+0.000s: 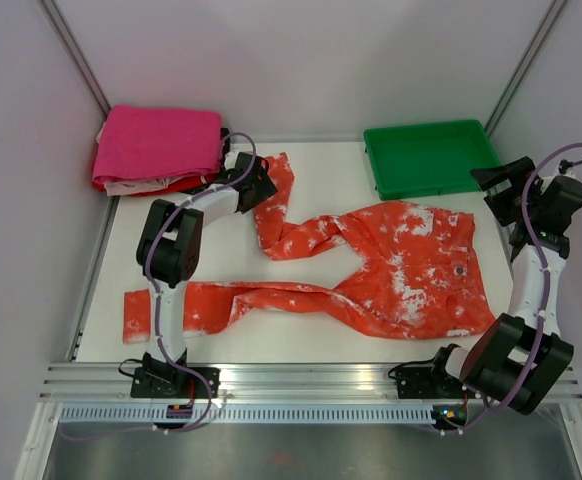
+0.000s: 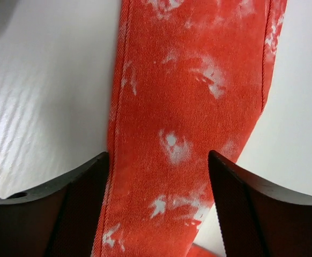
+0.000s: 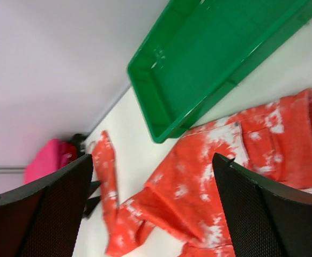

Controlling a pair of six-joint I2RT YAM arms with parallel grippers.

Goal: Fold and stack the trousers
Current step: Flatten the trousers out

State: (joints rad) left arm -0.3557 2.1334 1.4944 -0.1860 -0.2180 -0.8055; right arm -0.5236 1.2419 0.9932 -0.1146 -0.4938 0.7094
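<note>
Trousers (image 1: 391,265) next. How's the left gripper (image 2: 158,160) sitting? (Ana)

Jaws apart, astride the far leg, seemingly just above it. Close on both layers, then carry it over. Right gripper (image 3: 153,176) hangs open, empty. Trousers lie sprawled across the surface (image 1: 321,165). (Ben)

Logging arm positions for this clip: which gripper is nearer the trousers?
Left. The left gripper straddles the far leg of the trousers; the right gripper hangs open off their waist end, by the green tray.
</note>
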